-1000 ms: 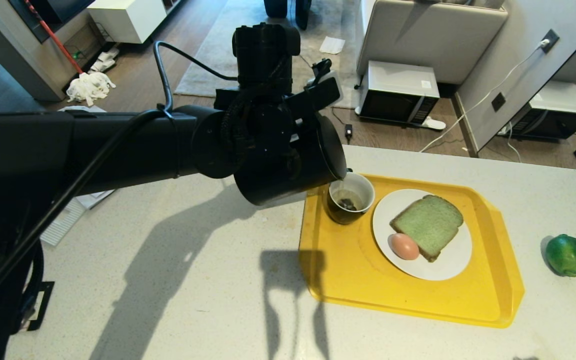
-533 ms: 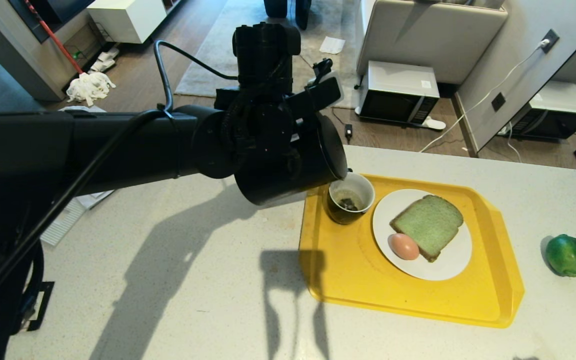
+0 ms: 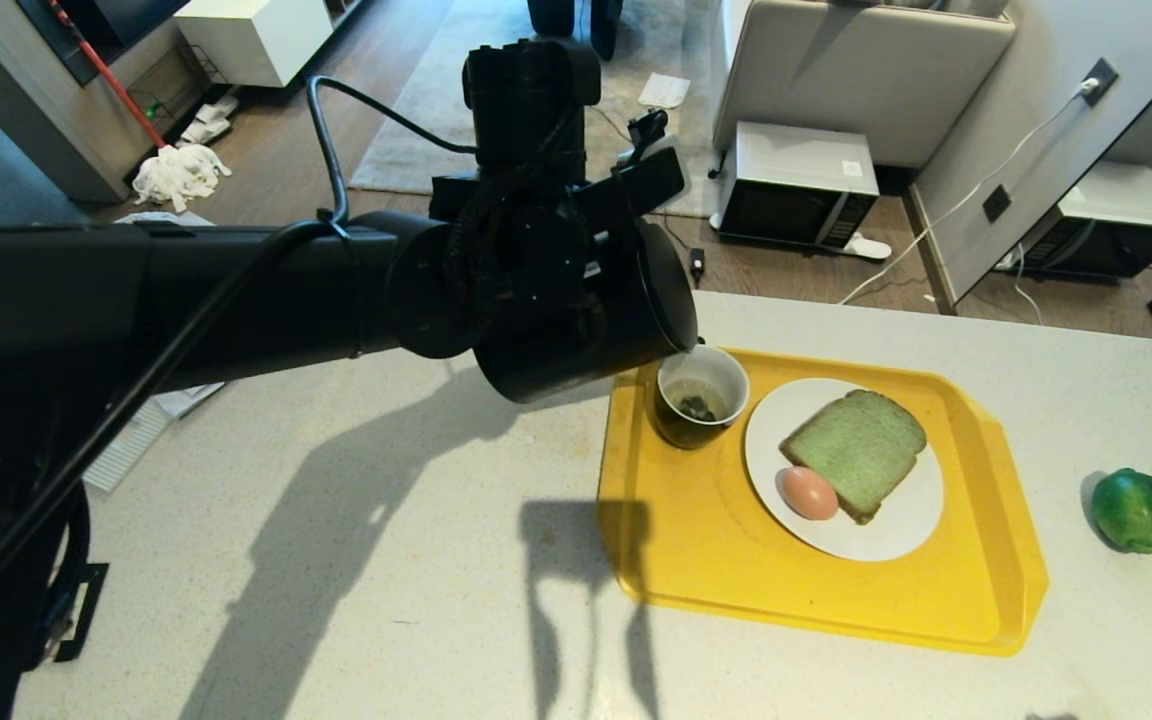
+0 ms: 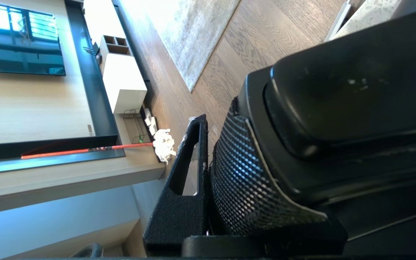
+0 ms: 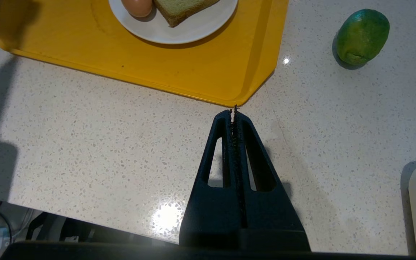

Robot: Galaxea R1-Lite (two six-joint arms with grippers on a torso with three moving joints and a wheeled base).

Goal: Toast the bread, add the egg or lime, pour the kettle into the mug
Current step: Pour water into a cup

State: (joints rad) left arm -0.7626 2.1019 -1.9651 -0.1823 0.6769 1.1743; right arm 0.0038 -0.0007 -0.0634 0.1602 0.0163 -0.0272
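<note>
One tall matte-black kettle (image 3: 586,330), rigid and probably heavy, hangs tipped over the black white-lined mug (image 3: 701,397) on the yellow tray (image 3: 816,590); left gripper (image 4: 208,187) fingers clamp its textured handle, best hold. Right gripper (image 5: 234,112) fingers pressed together, idle.

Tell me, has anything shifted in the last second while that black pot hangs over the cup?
Very little. The kettle, held in the left gripper, has tipped a touch further, its base end lifting slightly, spout staying over the mug. Nothing was grasped or released. The bread and egg on the plate, the yellow tray and the lime lie as before. The right gripper stays shut over the counter.
</note>
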